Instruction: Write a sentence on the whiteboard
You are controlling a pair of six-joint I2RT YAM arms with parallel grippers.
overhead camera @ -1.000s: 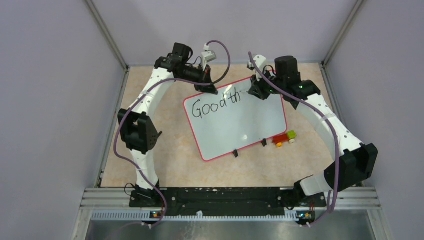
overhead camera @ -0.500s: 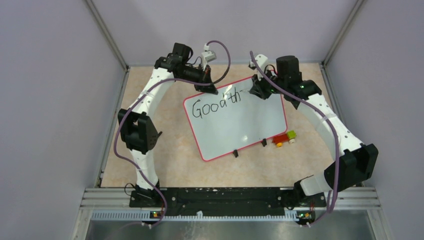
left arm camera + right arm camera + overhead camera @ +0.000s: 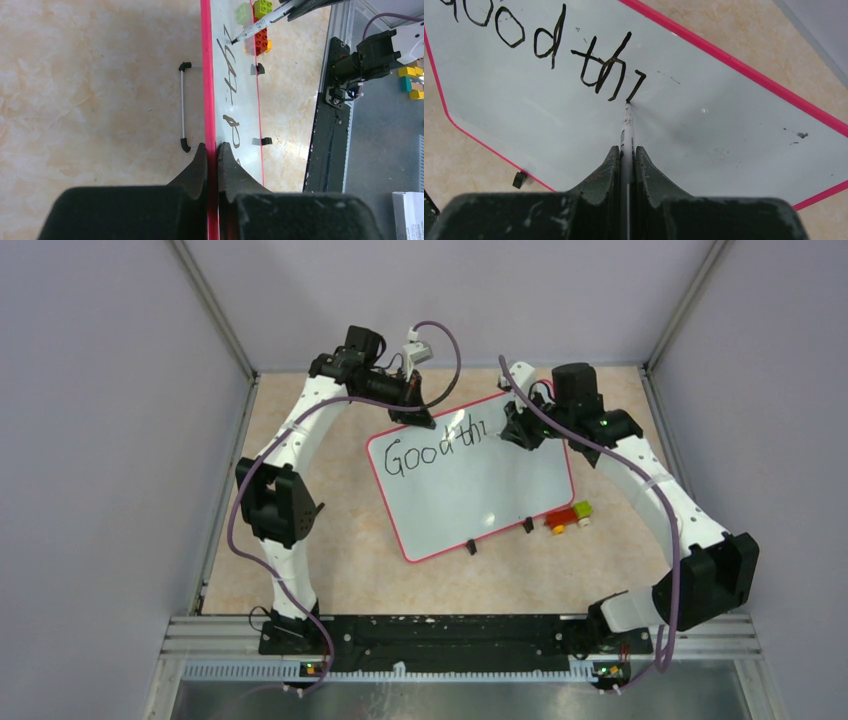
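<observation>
Left gripper (image 3: 212, 146) clamping whiteboard (image 3: 480, 490) rim, right gripper (image 3: 626, 150) pinching marker (image 3: 627, 122) at lettering (image 3: 604, 75), bricks (image 3: 568, 516) beside near edge, blank board below.

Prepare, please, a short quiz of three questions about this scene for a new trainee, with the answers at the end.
1. True or false: the left gripper is shut on the red frame of the whiteboard.
2. Which gripper holds the marker? A) the left gripper B) the right gripper C) neither
3. Fill in: the first finished word of the sentence reads ____.
Key: 1 true; 2 B; 3 Good.
</observation>
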